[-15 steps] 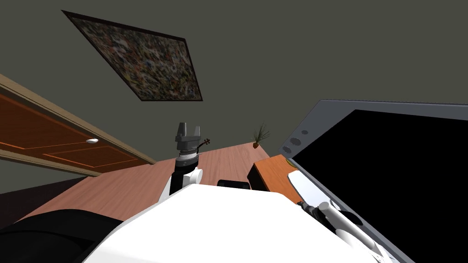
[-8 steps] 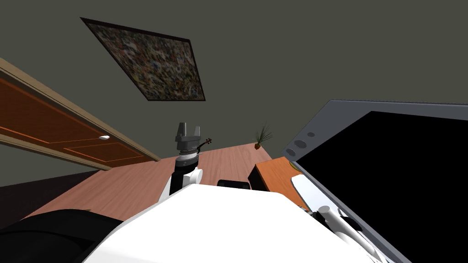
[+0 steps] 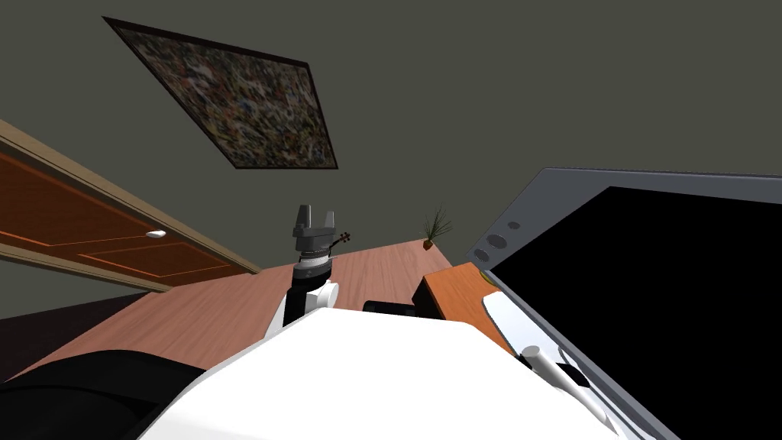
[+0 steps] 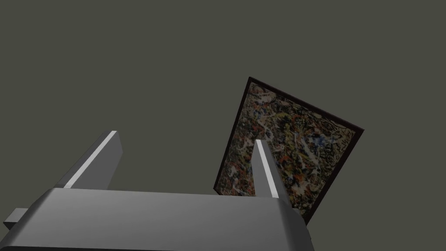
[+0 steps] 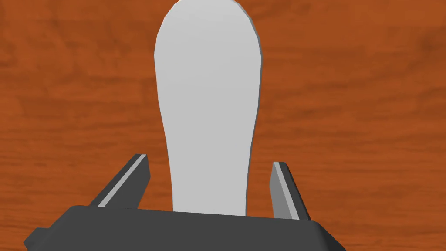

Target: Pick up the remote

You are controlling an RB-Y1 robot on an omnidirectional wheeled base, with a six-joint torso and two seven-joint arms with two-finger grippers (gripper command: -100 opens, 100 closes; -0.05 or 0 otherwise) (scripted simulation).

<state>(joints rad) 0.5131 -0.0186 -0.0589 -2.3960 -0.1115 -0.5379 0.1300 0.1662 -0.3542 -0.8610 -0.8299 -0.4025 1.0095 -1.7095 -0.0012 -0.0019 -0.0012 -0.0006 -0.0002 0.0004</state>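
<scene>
Left arm raised, right arm low; both grippers open.

Left arm [image 3: 305,286] stands upright ahead of the torso, wrist straight; left gripper [image 3: 315,216] points upward with its two thin fingers [image 4: 98,159] parted and parallel; right forearm [image 3: 561,376] slants down and forward at the robot's right side; right gripper [image 5: 210,159] faces downward, its fingers [image 5: 130,176] spread wide, pressing on nothing.

Clear gaps either side of the white remote [image 5: 209,100] between the fingers [image 5: 128,181] of the right hand [image 5: 209,160]; dark screen [image 3: 649,305] close alongside.
</scene>
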